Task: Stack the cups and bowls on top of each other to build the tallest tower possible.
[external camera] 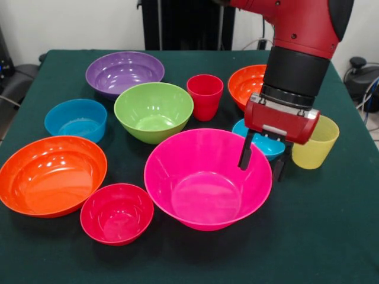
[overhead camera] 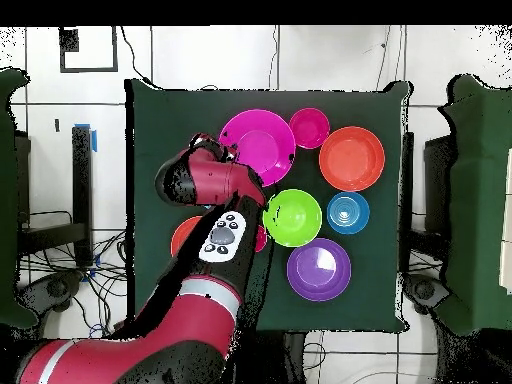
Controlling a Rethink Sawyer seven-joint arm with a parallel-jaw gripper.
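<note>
A: What does the front view show that the overhead view does not?

B: It shows the claw (external camera: 264, 158) itself. Its two dark fingers (external camera: 244, 151) are spread apart and pinch nothing. One finger hangs over the pink bowl's (external camera: 207, 177) rim, the other just outside it. From above, the red arm (overhead camera: 205, 185) covers the claw, so I cannot tell its state there.

A: What else does the arm hide from above?

B: The yellow cup (external camera: 316, 142) beside the claw, the small blue bowl (external camera: 260, 141) right behind the fingers, and most of the orange bowl (external camera: 247, 83) further behind. In the overhead view only a little orange and red show past the arm.

A: What is around the claw?

B: To the picture's left of it are the red cup (external camera: 205, 96), the green bowl (external camera: 153, 111) and the purple bowl (external camera: 124, 72). Further that way are another blue bowl (external camera: 76, 119), a wide orange bowl (external camera: 52, 174) and a small red-pink bowl (external camera: 116, 212) just beside the pink one.

A: How many pieces are there?

B: Two cups and eight bowls: two orange, two blue, one pink, one green, one purple, one red-pink. All stand upright and separate on the green table (external camera: 320, 236). No tower is built; nothing is stacked.
</note>
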